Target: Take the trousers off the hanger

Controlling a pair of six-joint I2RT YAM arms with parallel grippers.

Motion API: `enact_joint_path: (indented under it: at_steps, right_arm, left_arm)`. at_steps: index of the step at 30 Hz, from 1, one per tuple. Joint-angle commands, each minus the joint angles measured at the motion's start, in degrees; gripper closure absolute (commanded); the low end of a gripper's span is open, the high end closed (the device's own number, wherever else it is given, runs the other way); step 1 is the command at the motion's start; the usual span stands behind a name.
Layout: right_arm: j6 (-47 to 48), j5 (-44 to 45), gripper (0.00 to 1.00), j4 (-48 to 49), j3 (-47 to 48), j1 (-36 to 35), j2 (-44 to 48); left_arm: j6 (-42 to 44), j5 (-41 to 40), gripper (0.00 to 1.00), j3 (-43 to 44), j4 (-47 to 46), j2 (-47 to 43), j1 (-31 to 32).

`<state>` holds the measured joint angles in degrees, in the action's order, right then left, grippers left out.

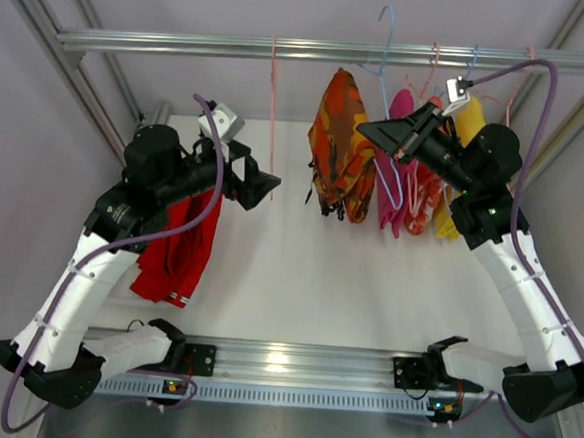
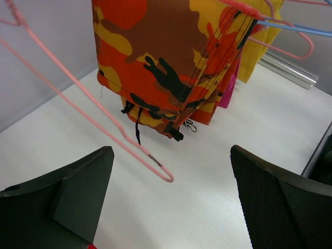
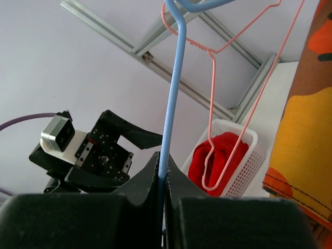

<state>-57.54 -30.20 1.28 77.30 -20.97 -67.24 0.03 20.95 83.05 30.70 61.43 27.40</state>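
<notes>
The orange trousers [image 1: 339, 147] with a black and yellow pattern hang folded on a hanger from the rail; they fill the top of the left wrist view [image 2: 166, 52] and the right edge of the right wrist view [image 3: 311, 129]. The red trousers [image 1: 174, 256] lie under my left arm, in a white basket [image 3: 249, 161], and also show in the right wrist view [image 3: 218, 155]. My right gripper [image 1: 373, 134] is shut on the wire of a blue hanger [image 3: 171, 98] beside the orange trousers. My left gripper [image 2: 170, 151] is open and empty, facing the orange trousers from the left.
An empty pink hanger [image 1: 273, 107] hangs from the rail [image 1: 234, 47] just ahead of my left gripper, its lower bend [image 2: 163, 174] between the fingers' line of sight. Pink [image 1: 397, 186] and yellow [image 1: 467, 126] garments hang right of the orange trousers.
</notes>
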Motion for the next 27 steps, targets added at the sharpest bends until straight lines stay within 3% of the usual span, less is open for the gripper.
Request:
enact_joint_path:
  at_steps: [1, 4, 14, 21, 27]
  right_arm:
    - [3.5, 5.8, 1.0, 6.9, 1.5, -2.1, 8.4]
    - [3.5, 8.3, 1.0, 3.8, 1.3, -2.8, 9.9]
    - [0.0, 15.3, 1.0, -3.3, 1.6, -4.5, 11.0]
    - [-1.3, 16.0, 1.0, -3.0, 3.6, -6.2, 9.1]
    - [-1.2, 16.3, 1.0, -3.1, 5.0, -7.0, 8.5]
  left_arm:
    - [5.1, -5.7, 0.01, 1.0, -2.7, 1.1, 6.2]
    - [7.4, -14.7, 0.01, -0.3, -5.0, 2.4, 15.9]
    - [13.6, -38.7, 0.01, -9.3, -24.4, 5.4, 34.6]
    - [11.1, -40.4, 0.01, -17.3, -43.0, 6.7, 36.5]
    - [10.2, -40.9, 0.01, -19.6, -49.3, 10.6, 36.6]
